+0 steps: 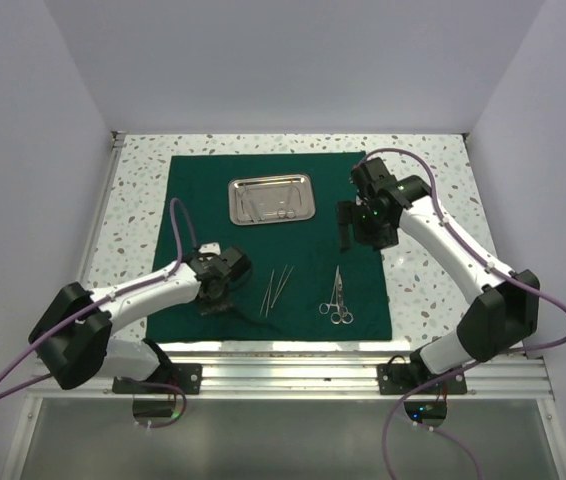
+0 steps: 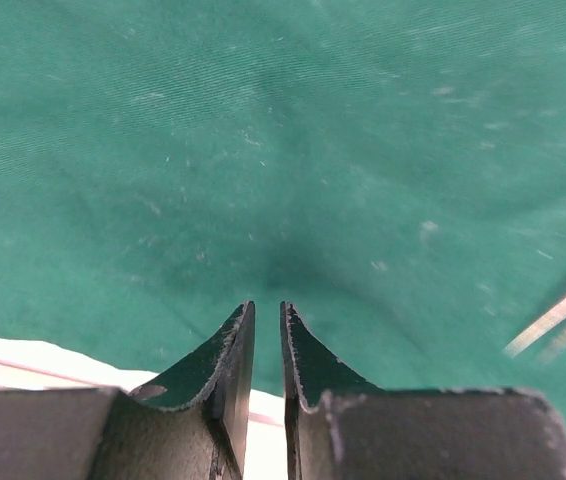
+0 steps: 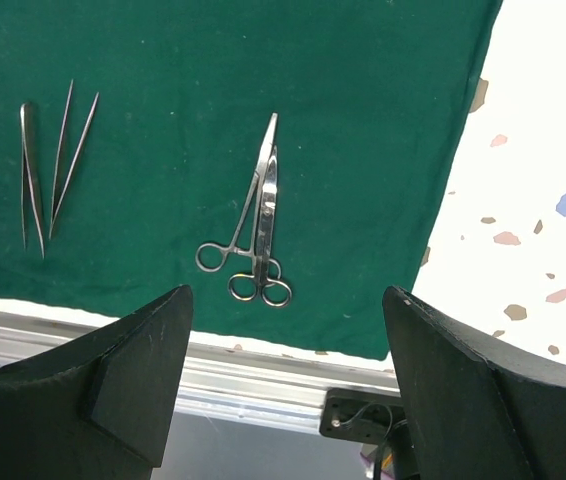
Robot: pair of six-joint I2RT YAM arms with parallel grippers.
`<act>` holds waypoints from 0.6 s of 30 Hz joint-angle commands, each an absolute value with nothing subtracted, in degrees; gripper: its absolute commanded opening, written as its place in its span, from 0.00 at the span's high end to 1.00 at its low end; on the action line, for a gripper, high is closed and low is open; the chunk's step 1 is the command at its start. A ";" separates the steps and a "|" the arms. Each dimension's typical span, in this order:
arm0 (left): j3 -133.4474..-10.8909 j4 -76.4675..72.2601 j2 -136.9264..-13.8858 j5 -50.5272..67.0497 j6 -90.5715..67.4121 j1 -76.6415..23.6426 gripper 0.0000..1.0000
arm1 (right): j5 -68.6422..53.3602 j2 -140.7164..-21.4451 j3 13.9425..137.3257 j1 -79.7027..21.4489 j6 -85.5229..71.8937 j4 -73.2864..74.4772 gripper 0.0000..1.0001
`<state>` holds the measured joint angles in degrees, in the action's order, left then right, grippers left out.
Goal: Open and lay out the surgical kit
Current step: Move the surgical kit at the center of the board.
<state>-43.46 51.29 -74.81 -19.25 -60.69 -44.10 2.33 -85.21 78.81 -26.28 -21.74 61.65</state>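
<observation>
Here, green drape (image 1: 195,200) spread flat, scissors (image 3: 264,200) laid out, left gripper (image 2: 267,310) closed, right gripper (image 3: 285,300) gaping

Speckled white tabletop (image 1: 138,190) fills mid-frame — plain white walls (image 1: 293,60) above and at both sides, a silver rail (image 1: 293,372) across the lower part.

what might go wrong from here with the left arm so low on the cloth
1. The left gripper is nearly shut and close over the cloth near its front edge. It may snag the fabric, drag it and shift the tweezers.
2. The scissors look like two overlapping pairs, so lifting one could drag the other.
</observation>
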 commanded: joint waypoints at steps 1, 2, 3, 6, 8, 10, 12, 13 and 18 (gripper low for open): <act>-41.23 46.41 -78.38 -17.67 -58.19 -42.54 0.80 | 1.41 -86.65 81.91 -26.19 -20.92 60.03 0.19; -40.87 46.41 -79.01 -16.71 -57.92 -42.02 0.80 | 1.41 -87.10 82.70 -26.19 -20.92 59.94 0.19; -40.52 46.49 -79.36 -16.00 -57.66 -41.66 0.80 | 1.49 -87.53 83.23 -26.10 -21.00 59.94 0.19; -39.38 47.72 -79.98 -13.37 -56.96 -41.66 0.80 | 1.49 -89.64 85.86 -26.10 -21.18 59.77 0.19; -39.02 47.81 -79.19 -10.57 -55.72 -42.01 0.80 | 1.41 -91.66 88.14 -26.02 -21.36 59.59 0.19; -39.20 49.03 -78.49 -8.88 -55.64 -42.19 0.78 | 1.06 -93.24 89.73 -26.02 -21.62 59.15 0.19; -39.98 51.14 -78.84 -7.82 -55.63 -42.19 0.75 | 0.79 -95.62 92.36 -26.02 -21.71 59.06 0.19; -41.30 54.55 -80.06 -8.00 -55.81 -42.19 0.74 | 0.62 -96.32 93.33 -25.84 -21.80 59.15 0.19; -41.93 61.78 -83.58 -5.89 -54.14 -42.36 0.67 | 0.18 -101.06 97.73 -25.05 -21.71 59.41 0.19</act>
